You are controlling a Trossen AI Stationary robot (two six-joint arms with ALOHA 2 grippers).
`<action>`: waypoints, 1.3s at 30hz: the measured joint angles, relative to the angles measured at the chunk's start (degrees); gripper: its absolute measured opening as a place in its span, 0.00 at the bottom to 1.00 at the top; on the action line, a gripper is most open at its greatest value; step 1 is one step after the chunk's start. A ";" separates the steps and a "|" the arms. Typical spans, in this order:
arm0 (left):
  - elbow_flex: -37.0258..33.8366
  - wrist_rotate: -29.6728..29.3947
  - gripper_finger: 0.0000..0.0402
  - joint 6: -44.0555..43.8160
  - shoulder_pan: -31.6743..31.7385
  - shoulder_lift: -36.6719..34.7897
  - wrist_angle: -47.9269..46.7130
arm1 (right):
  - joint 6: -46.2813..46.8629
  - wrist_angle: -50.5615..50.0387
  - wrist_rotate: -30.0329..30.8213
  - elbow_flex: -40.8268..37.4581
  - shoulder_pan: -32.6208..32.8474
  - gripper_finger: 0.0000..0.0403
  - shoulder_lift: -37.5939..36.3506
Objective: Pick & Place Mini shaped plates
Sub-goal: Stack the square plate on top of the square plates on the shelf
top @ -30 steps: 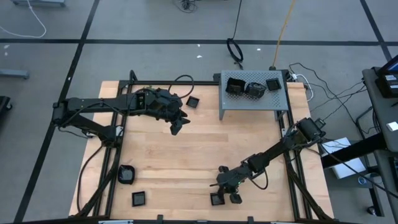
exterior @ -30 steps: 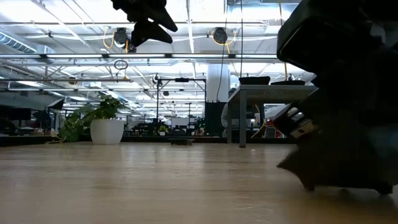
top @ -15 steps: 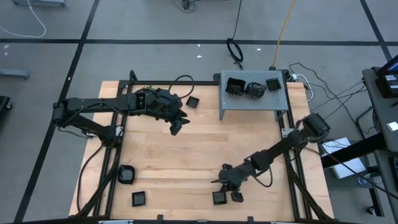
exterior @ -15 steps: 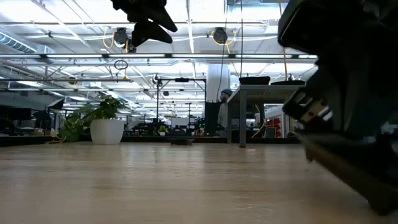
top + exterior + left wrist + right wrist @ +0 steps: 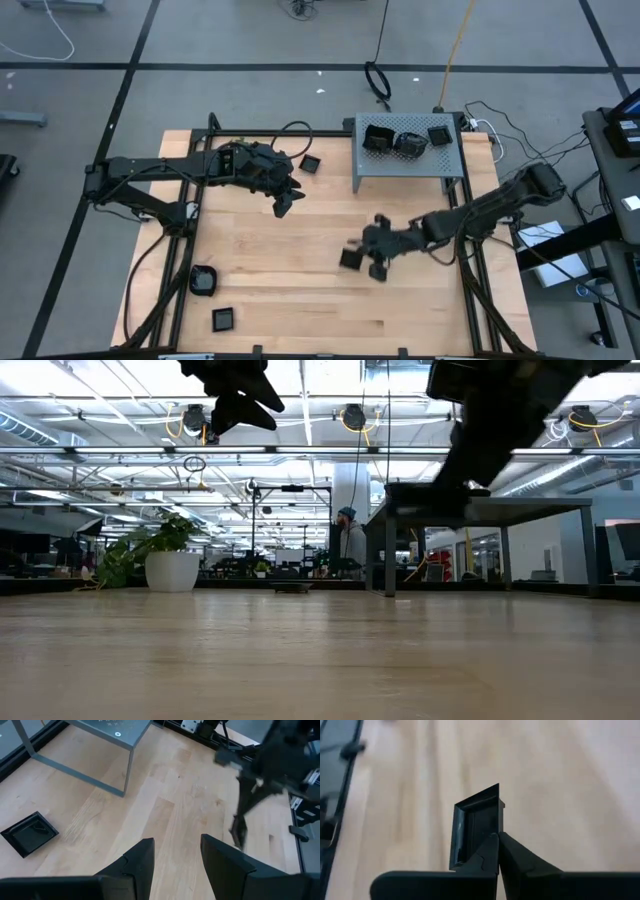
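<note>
Right tool (image 5: 372,258) is up off the bench (image 5: 300,290), pinching a square plate (image 5: 477,822) by its rim, edge-on. The grey perforated box (image 5: 405,155) lies beyond it toward the far right corner, already carrying plates. Left tool (image 5: 285,200) hangs spread and empty, farther from the box.

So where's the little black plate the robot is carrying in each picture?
High view: the square plate hangs at the right gripper, middle-right of the table.
Low view: top right, dark and hard to pick out.
Left wrist view: edge-on, far right.
Right wrist view: centre, pinched by its rim.
Shared landmark: the grey metal stand.
</note>
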 joint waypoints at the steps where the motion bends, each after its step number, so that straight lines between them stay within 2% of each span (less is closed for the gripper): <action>1: 0.01 -0.01 0.41 -0.07 0.00 0.00 0.01 | -0.33 -0.27 0.79 0.00 -1.16 0.00 -1.20; 6: 0.00 -0.02 0.41 -1.76 0.00 0.00 0.25 | -2.57 -1.40 0.85 0.00 -7.89 0.00 -7.44; 10: 0.02 -0.02 0.41 -2.62 0.00 0.00 0.52 | -4.61 -6.01 0.76 0.00 -14.78 0.00 -12.24; 18: 0.00 -0.17 0.41 -6.48 0.00 0.00 0.97 | -11.36 -14.53 0.72 0.00 -32.33 0.00 -21.75; 23: 0.02 -4.42 0.41 -10.05 0.00 0.00 1.05 | -16.44 -16.15 0.72 0.00 -43.95 0.00 -28.55; 28: 0.01 -9.06 0.41 -13.62 0.00 0.00 2.60 | -16.99 -18.80 0.58 0.00 -55.03 0.00 -33.68; 34: 0.01 -10.59 0.41 -15.69 0.00 0.00 7.63 | -16.36 -18.22 -8.69 0.00 -63.03 0.00 -37.33; 39: 0.02 -10.60 0.41 -15.61 -0.01 0.00 12.64 | -15.86 -19.42 -2.71 0.00 -67.57 0.00 -37.73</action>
